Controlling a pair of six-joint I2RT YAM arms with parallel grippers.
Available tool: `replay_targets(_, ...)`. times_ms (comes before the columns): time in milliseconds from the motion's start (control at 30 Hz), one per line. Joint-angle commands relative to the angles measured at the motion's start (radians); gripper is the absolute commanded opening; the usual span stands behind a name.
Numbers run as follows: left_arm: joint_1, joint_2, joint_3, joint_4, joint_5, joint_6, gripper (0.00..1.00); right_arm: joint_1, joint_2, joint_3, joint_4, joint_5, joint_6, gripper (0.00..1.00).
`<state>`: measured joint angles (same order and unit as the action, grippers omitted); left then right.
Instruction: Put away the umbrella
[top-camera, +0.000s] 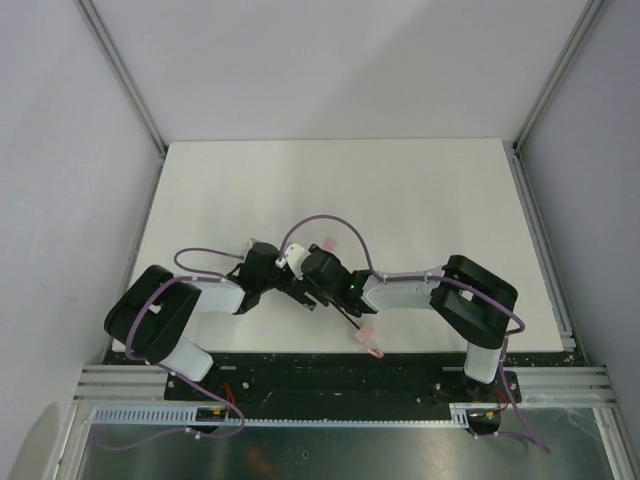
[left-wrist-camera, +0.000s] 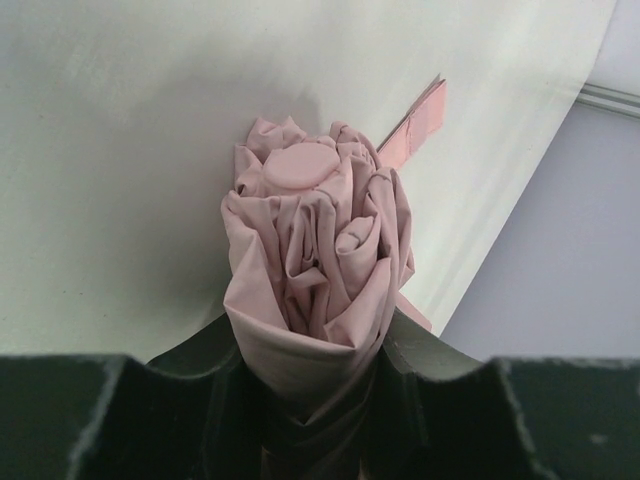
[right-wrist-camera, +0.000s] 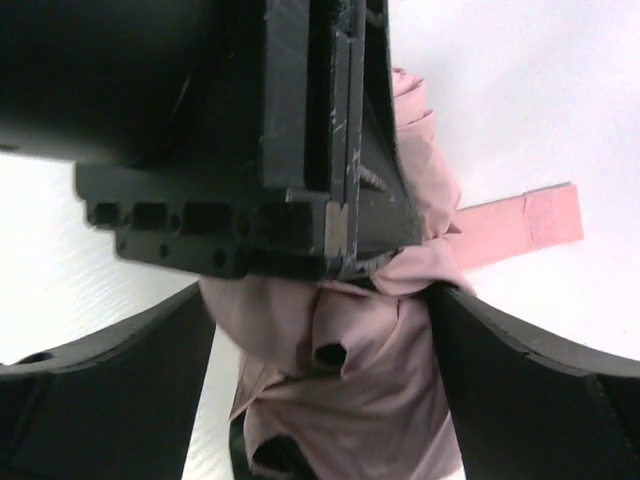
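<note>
Left gripper (left-wrist-camera: 315, 352) seemingly clasps umbrella (left-wrist-camera: 315, 250) (bundled tight).

I work over a white table (top-camera: 250, 190) with pale grey walls (top-camera: 340, 60) around it; a black base plate (top-camera: 330, 365) and metal rails (top-camera: 300, 383) line its near edge.

The pale pink thin-fabric folded umbrella (left-wrist-camera: 315, 270) is one even, unpatterned rose tone, its creases shading to a dustier pink. Its flat pink fabric strap (right-wrist-camera: 520, 222) looks slightly warmer, nearer salmon. The left gripper (left-wrist-camera: 315, 365) is matte black with pale scuffs along its edges, and the right gripper (right-wrist-camera: 320, 300) is the same black. The smooth white tabletop (top-camera: 400, 200) is plain. Thin purple cables (top-camera: 330, 222) loop over the black and pale grey left arm (top-camera: 165, 320) and right arm (top-camera: 470, 300), which carries a small green light (top-camera: 352, 288).
</note>
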<state>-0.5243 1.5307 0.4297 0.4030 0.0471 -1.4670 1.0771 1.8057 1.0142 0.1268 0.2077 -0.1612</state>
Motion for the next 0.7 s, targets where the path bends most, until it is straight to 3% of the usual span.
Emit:
replay_targets(0, 0.0, 0.038, -0.043, -0.324, -0.067, -0.003, 0.0, 0.009, 0.074, -0.003, 0.118, 0.122, -0.049, 0.82)
replay_targets(167, 0.001, 0.019, -0.052, -0.325, -0.06, -0.012, 0.0, 0.009, 0.133, -0.042, 0.163, 0.198, -0.013, 0.43)
replay_targets(267, 0.001, 0.013, -0.051, -0.318, -0.055, -0.016, 0.01, 0.002, 0.144, -0.081, 0.195, 0.2, 0.017, 0.25)
replay_targets(333, 0.001, 0.006, -0.051, -0.311, -0.055, -0.015, 0.07, -0.002, 0.147, -0.099, 0.208, 0.184, 0.029, 0.14)
replay_targets(433, 0.008, -0.016, -0.048, -0.296, -0.043, -0.001, 0.38, -0.015, 0.147, -0.124, 0.227, 0.148, 0.045, 0.04)
replay_targets(533, 0.022, -0.058, -0.05, -0.288, -0.032, 0.019, 0.67, -0.038, 0.145, -0.143, 0.238, 0.098, 0.062, 0.01)
replay_targets(667, 0.054, -0.127, -0.062, -0.28, -0.039, 0.074, 0.95, -0.07, 0.132, -0.167, 0.255, 0.01, 0.09, 0.0)
